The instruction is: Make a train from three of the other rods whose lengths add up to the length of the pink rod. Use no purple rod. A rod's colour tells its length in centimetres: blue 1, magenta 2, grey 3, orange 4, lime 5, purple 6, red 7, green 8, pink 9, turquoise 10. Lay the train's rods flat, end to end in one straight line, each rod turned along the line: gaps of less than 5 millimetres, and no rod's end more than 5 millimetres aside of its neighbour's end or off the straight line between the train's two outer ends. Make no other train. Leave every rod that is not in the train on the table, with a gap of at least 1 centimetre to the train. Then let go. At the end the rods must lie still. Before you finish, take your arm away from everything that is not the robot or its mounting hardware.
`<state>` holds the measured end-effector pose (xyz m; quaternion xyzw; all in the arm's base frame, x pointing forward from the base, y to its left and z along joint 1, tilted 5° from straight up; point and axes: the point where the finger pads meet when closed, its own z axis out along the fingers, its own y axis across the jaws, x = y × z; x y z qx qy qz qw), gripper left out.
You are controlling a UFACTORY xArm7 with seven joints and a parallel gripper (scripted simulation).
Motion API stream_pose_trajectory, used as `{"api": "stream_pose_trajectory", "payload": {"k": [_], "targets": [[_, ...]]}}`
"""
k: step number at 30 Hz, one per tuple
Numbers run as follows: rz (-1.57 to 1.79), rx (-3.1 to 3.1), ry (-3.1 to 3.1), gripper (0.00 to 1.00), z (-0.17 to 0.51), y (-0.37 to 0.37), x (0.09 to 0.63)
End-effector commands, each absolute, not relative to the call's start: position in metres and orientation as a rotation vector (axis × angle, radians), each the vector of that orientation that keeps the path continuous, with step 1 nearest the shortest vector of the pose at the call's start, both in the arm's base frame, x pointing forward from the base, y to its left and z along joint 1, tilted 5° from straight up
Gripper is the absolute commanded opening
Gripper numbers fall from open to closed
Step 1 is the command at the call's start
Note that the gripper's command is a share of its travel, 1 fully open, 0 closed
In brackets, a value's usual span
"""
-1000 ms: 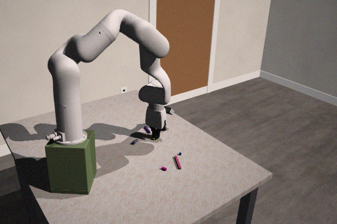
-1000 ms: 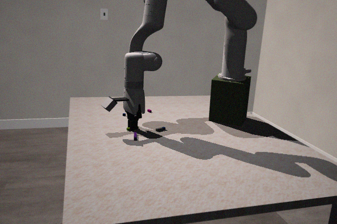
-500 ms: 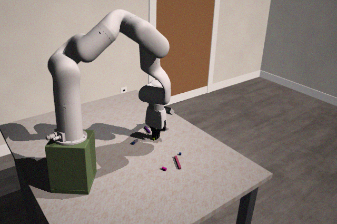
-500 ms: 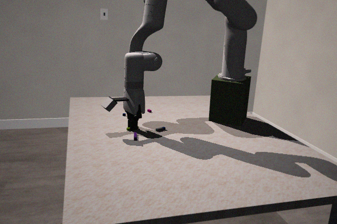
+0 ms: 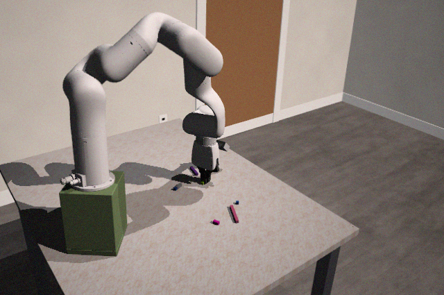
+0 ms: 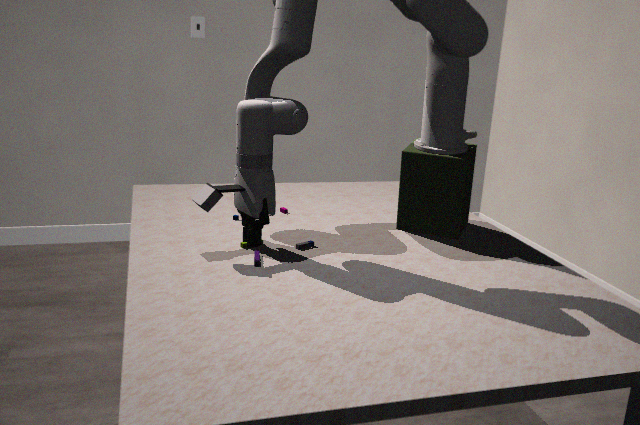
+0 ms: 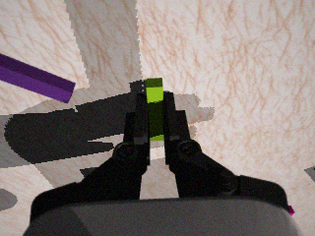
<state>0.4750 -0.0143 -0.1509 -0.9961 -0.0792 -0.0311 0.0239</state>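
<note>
My gripper [image 5: 205, 180] [image 6: 251, 241] [image 7: 156, 108] stands upright and low over the table, shut on the lime rod [image 7: 155, 91] [image 5: 202, 182] [image 6: 243, 244]. The rod runs lengthwise between the fingers, at or just above the table top. A purple rod [image 5: 193, 170] [image 6: 256, 258] [image 7: 34, 79] lies close beside the gripper. The pink rod [image 5: 234, 213] lies flat nearer the table's front. A small blue rod [image 5: 236, 202] [image 6: 235, 217] and a magenta rod [image 5: 216, 221] [image 6: 283, 210] lie near it. A dark short rod with a bluish end [image 5: 176, 187] [image 6: 305, 244] lies in the arm's shadow.
The arm's green base block [image 5: 94, 212] [image 6: 435, 187] stands on the table [image 5: 293, 227] [image 6: 361, 337] toward one side. The table's edge runs a short way beyond the gripper. A door and walls stand behind.
</note>
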Motion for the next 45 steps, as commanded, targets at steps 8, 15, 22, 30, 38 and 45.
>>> {"api": "stream_pose_trajectory", "payload": {"k": [8,15,22,30,38,45], "targets": [[-0.102,-3.083,-0.245,0.04,-0.123,-0.016,0.475],[-0.102,-3.083,-0.245,0.04,-0.07,-0.019,0.472],[-0.102,-3.083,-0.245,0.04,-0.051,-0.02,0.471],[-0.102,-3.083,-0.245,0.04,-0.05,-0.02,0.471],[-0.106,-3.082,-0.287,0.04,-0.049,0.016,0.437],[-0.104,-3.078,-0.31,0.04,-0.05,0.035,0.414]]}}
